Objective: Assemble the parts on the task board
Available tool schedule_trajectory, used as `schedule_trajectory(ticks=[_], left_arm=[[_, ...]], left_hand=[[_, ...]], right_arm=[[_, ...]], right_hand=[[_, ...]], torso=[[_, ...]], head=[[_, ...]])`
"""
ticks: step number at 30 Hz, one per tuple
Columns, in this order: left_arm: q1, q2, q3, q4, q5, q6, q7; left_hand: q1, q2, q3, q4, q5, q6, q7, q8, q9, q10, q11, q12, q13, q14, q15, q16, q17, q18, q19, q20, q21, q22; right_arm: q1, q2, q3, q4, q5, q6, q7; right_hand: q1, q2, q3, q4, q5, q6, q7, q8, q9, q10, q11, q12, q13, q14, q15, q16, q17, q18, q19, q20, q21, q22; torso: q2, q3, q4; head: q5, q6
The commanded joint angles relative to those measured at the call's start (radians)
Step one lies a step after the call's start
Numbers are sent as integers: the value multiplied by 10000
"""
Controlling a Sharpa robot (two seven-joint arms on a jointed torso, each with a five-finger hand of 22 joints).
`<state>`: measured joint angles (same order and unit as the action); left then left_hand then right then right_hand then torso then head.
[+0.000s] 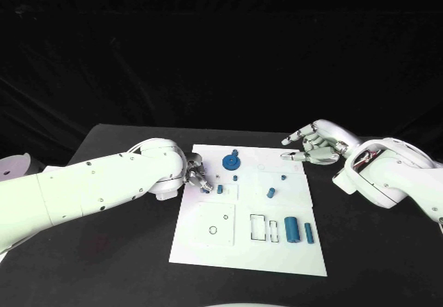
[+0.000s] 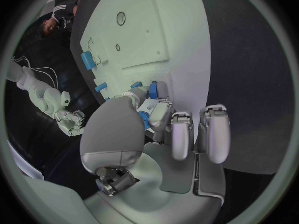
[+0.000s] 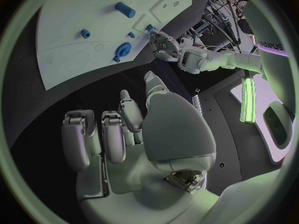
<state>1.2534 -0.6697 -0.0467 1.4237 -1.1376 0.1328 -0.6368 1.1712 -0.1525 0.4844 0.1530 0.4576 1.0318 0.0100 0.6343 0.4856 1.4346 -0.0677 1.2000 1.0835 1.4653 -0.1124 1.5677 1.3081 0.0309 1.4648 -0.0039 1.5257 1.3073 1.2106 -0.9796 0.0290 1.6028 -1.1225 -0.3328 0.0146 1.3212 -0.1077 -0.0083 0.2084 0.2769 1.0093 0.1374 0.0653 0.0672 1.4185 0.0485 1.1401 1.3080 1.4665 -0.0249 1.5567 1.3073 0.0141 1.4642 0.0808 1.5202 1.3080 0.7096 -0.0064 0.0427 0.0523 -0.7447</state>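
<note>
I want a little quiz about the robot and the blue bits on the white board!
1. True or false: the right hand holds a blue part.
2. Which hand is at the board's edge with a small blue part between its fingers? A) left B) right
3. Fill in: the round blue gear lies at the board's ____ end, away from the robot.

Key: 1 false, it holds nothing, fingers apart. 2 A, the left hand. 3 far.
</note>
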Motion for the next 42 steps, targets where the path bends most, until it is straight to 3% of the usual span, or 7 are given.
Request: schedule_trajectory(ticks=[1,6,10,25,28,33,42], left_arm=[[-60,15,-55,-27,-89,416,-191],[-62,69,-63,-104,-97,441,-199],[-65,102,-76,-178,-99,464,-205],[-83,102,-97,-180,-161,217,-173],[-99,83,-99,-125,-168,99,-156],[-120,54,-100,-56,-173,-28,-138],[-136,16,-102,-3,-283,-1,-142]], left_hand=[[250,241,953,-915,64,-31,-51,63,0,29,35,-42,-5,1055,-3,31,2627,-176,910,-23,-24,2219],[-8,119,801,-870,-9,-43,-44,101,39,39,60,-36,-9,1055,23,31,2627,-166,898,-4,-63,2189],[-570,-70,114,-618,-66,-14,-116,141,79,35,16,-44,-39,1055,-1,31,2627,-163,894,-1,-77,2183],[-570,109,-306,-558,-16,6,-168,115,76,42,-34,12,17,1055,-50,31,2627,-173,908,-41,-41,2220],[-517,140,-286,-585,-3,21,-178,117,73,140,-44,299,392,1055,-56,31,2627,-177,913,-46,-27,2233],[-410,175,-228,-650,17,18,-186,107,63,142,-55,331,434,1055,-67,31,2627,-178,915,-54,-25,2236],[-791,-85,-620,-410,-36,102,-177,95,20,132,-46,381,496,1055,-67,31,2627,-183,922,-64,-9,2255]], right_arm=[[-5,10,1,9,-31,118,97],[-5,12,1,14,-25,112,100],[-5,7,1,19,-22,108,101],[-4,-4,1,24,-16,105,101],[-4,-5,1,24,-15,111,101],[-4,-10,1,25,-14,114,99],[-4,-29,1,35,-12,116,96]], right_hand=[[-16,92,-55,-7,44,47,-19,26,10,-92,3,-26,170,966,18,-45,2332,105,523,18,-57,1600],[-16,92,-55,-7,44,47,-19,26,10,-92,3,-26,170,966,18,-45,2332,105,523,18,-57,1600],[-24,98,-72,3,49,50,-20,27,10,-91,3,-23,170,965,18,-48,2328,106,520,18,-60,1595],[-26,99,-77,6,51,51,-20,27,10,-91,3,-22,170,964,18,-49,2327,107,520,18,-61,1594],[-26,99,-77,6,51,51,-20,27,10,-91,3,-22,170,964,18,-49,2327,107,520,18,-61,1594],[-26,99,-77,6,51,51,-20,27,10,-91,3,-22,170,964,18,-49,2327,107,520,18,-61,1594],[-26,99,-77,6,51,51,-20,27,10,-91,3,-22,170,964,18,-49,2327,107,520,18,-61,1594]], torso=[[-4,3,2],[3,0,-4],[8,1,-17],[-4,0,-2],[-1,1,-5],[-3,-4,0],[7,1,0]], head=[[2,-10],[8,6],[17,6],[-1,-12],[19,-3],[-1,-6],[4,-14]])
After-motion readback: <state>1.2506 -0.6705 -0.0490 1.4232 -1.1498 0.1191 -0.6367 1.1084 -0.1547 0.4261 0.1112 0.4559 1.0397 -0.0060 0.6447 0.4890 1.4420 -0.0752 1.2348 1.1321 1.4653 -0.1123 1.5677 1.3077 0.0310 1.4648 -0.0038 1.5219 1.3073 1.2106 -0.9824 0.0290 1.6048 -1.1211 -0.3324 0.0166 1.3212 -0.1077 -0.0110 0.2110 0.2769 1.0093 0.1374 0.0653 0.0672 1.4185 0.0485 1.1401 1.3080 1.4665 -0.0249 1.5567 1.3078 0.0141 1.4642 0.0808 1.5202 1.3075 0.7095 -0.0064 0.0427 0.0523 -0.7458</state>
